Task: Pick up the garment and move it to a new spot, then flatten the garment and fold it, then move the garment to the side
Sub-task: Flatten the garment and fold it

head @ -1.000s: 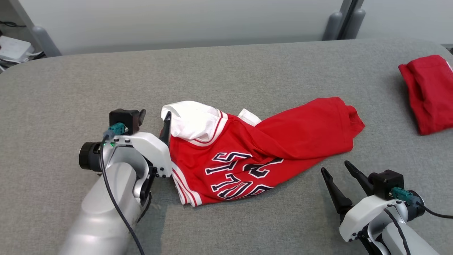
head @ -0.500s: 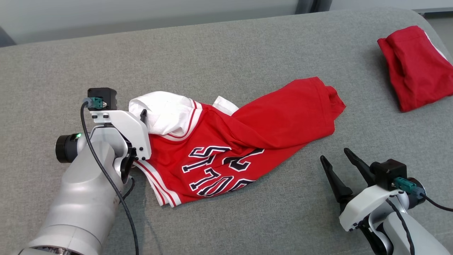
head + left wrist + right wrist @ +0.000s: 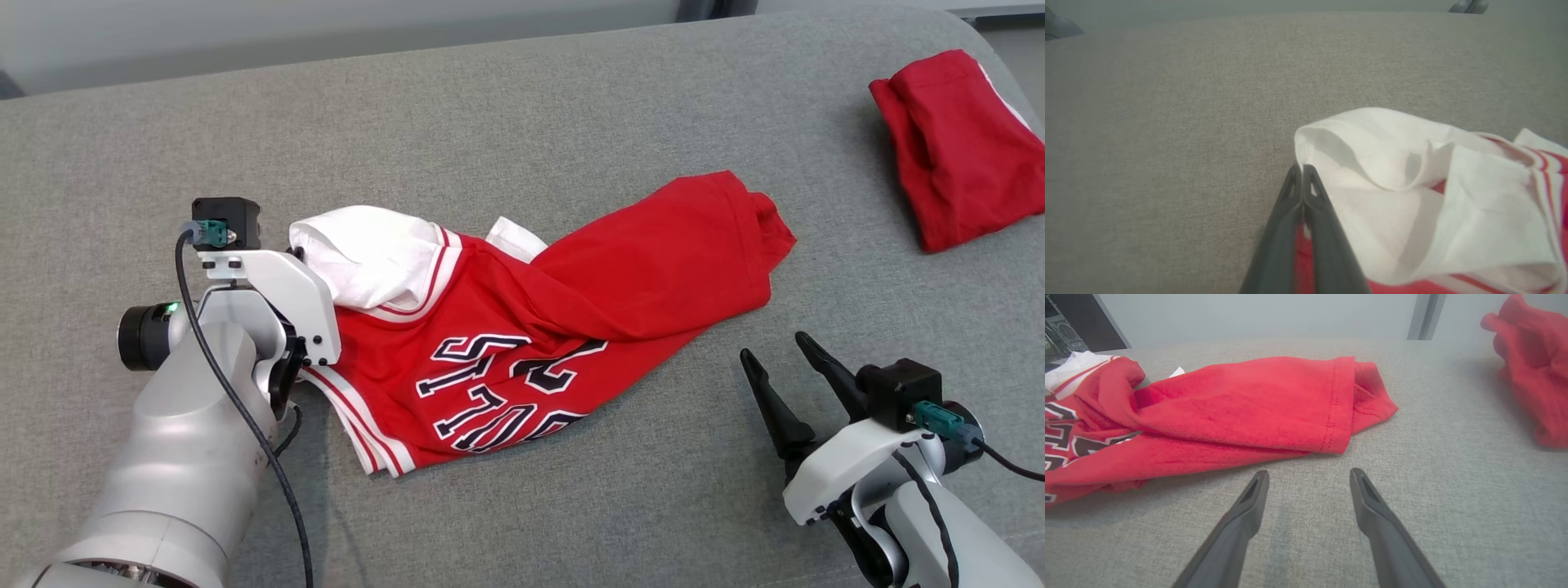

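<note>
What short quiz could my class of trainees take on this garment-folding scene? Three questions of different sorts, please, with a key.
1. True or false: the right gripper has its jaws open, clear of the red jersey.
2. Where are the left gripper jaws shut? A) at the jersey's white sleeve; B) on its black lettering; C) on its far hem.
3. Fill in: besides the jersey, ___ other red garment lies on the cushion.
Key: 1 true; 2 A; 3 one.
</note>
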You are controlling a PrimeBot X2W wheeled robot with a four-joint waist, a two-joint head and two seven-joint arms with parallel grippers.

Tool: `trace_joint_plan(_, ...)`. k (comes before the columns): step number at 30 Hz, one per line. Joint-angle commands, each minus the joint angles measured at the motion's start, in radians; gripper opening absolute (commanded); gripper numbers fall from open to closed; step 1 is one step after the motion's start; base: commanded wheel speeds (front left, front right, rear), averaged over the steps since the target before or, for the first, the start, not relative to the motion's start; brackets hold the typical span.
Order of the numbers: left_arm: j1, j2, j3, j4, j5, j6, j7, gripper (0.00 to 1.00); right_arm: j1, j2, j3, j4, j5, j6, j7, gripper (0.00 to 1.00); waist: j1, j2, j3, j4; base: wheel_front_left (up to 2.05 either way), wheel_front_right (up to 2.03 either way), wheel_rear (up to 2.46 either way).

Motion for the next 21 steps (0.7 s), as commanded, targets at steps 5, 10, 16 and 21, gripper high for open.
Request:
trace_joint_plan(5, -0.03, 0.046, 0.004, -0.006, 0.008, -0.017, -0.039, 0.0, 0.009, -0.003, 0.001, -0.017, -0.001, 0.001, -0.013, 1.0, 0.0, 0.0, -0.015, 0.018, 0.0, 0.0, 0.0)
trace_joint_plan(10, -0.02, 0.067, -0.009, -0.03, 0.025, -0.024, -0.169, 0.0, 0.021, 0.003, -0.034, -0.017, 0.005, 0.001, -0.013, 1.0, 0.0, 0.0, -0.039, 0.036, 0.0, 0.0, 0.0)
trace_joint_plan(16, 0.036, 0.145, -0.001, -0.177, 0.049, -0.015, -0.253, 0.0, 0.045, -0.004, -0.065, -0.012, 0.013, 0.001, -0.013, 1.0, 0.0, 0.0, -0.059, 0.085, 0.0, 0.0, 0.0)
trace_joint_plan(21, 0.162, 0.222, 0.057, -0.456, 0.071, 0.026, -0.255, 0.0, 0.06, -0.008, -0.088, -0.014, 0.011, 0.001, -0.013, 1.0, 0.0, 0.0, -0.064, 0.133, 0.0, 0.0, 0.0)
